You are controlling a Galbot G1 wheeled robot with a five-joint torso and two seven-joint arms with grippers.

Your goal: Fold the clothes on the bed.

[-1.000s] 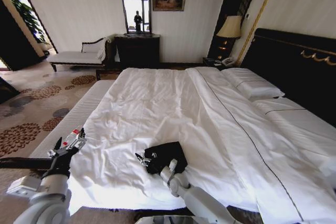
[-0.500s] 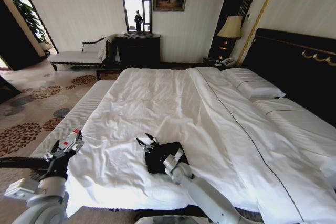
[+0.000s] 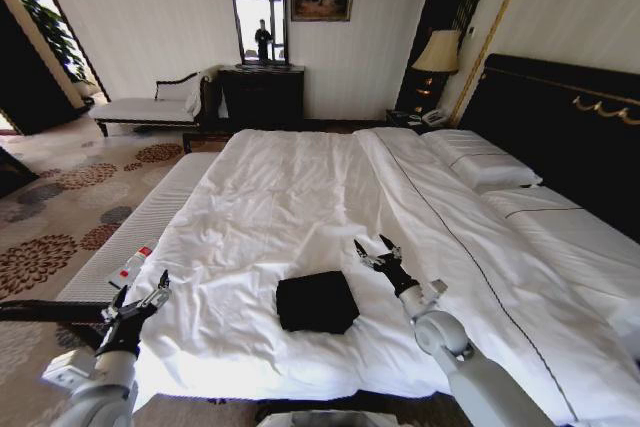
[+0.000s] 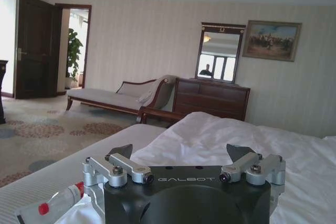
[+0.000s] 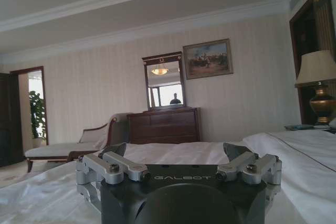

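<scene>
The black T-shirt (image 3: pixel 317 301) lies as a compact, roughly square packet near the long side edge of the bed (image 3: pixel 300 187) closest to me, sleeves tucked in and no lettering showing, so the folding looks essentially done; what may remain is a final squaring-up, though from the head view I cannot tell how neat the underside layers are. Neither gripper touches it. The right gripper (image 3: pixel 378 252) hovers just beside the packet, toward the headboard side, fingers spread and empty. The left gripper (image 3: pixel 140 305) sits well apart at the bed's foot-side corner, fingers likewise spread with nothing between them.

The shirt is soft, matte cloth with rounded fold edges, lying flat. Under it the white duvet (image 3: pixel 250 237) is thin and rumpled, creased into shallow ridges around the packet and smoother toward the pillows (image 3: pixel 480 162).
</scene>
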